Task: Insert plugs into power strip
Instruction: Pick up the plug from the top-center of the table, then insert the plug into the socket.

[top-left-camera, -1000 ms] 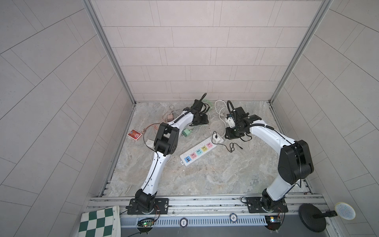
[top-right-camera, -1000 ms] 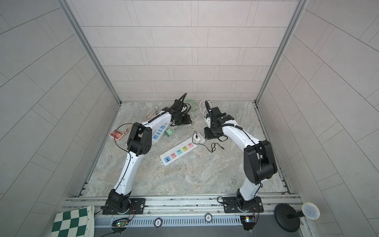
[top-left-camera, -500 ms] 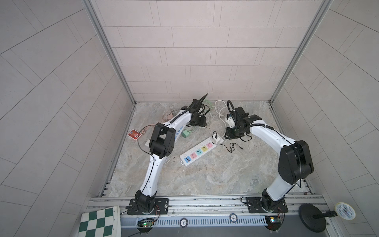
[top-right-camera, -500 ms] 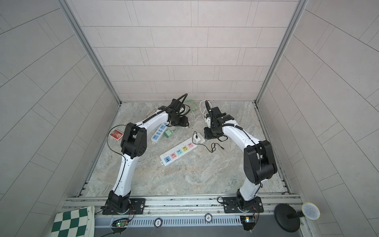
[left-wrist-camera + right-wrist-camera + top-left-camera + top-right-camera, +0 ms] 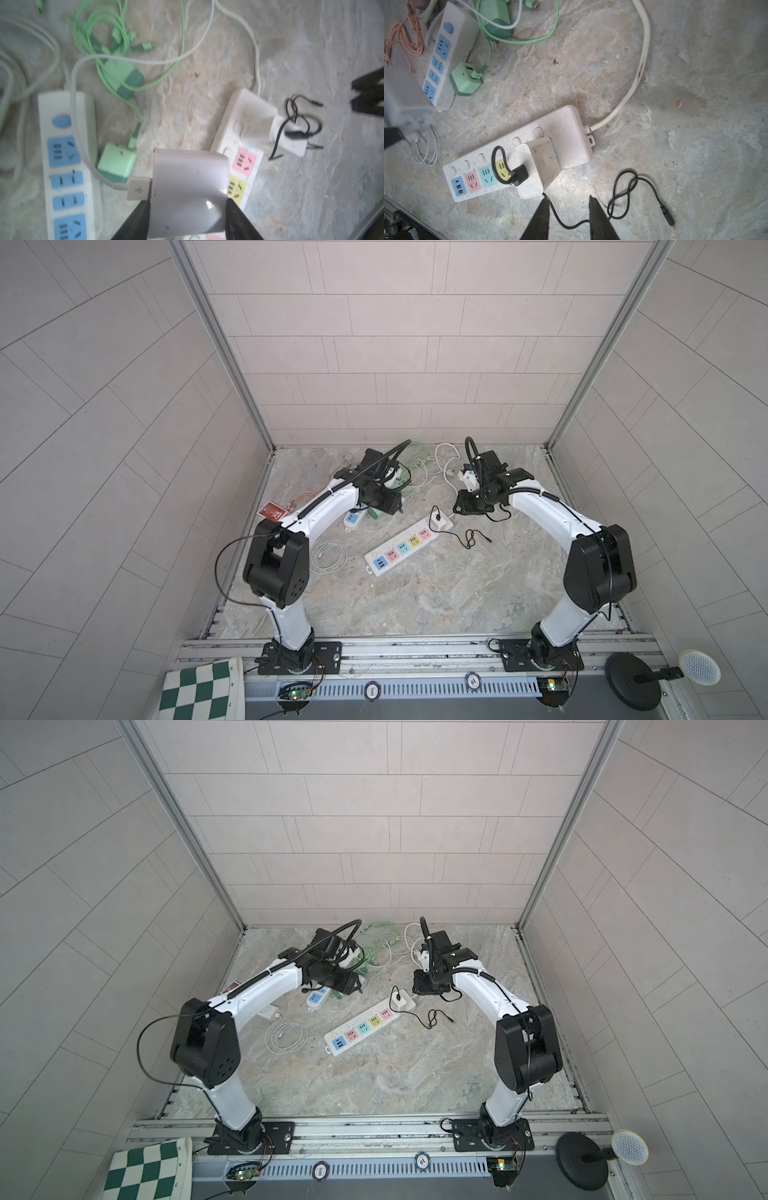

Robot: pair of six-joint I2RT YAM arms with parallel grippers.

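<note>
My left gripper (image 5: 187, 207) is shut on a white plug (image 5: 188, 187), its USB lead (image 5: 138, 190) trailing off one side. It hangs above the table between two strips; the same plug (image 5: 404, 104) shows blurred, prongs down, in the right wrist view. The multi-colour power strip (image 5: 401, 549) (image 5: 361, 1027) (image 5: 566, 133) lies mid-table. A white plug (image 5: 537, 166) with a black cable (image 5: 625, 193) sits in its far end. My right gripper (image 5: 569, 197) hovers open just beside that plug, nothing between its fingers. Two mint green plugs (image 5: 116, 164) (image 5: 122, 79) lie loose.
A second strip with blue sockets (image 5: 353, 518) (image 5: 66, 166) lies under the left arm. Green and white cables (image 5: 419, 468) tangle at the back. A coiled white cable (image 5: 328, 558) and a red card pack (image 5: 272, 510) lie left, a pink cable (image 5: 406, 37) beyond.
The left arm's elbow has swung out toward the front left, and its gripper has drawn forward from the back cables with the white plug. The right arm has stayed still.
</note>
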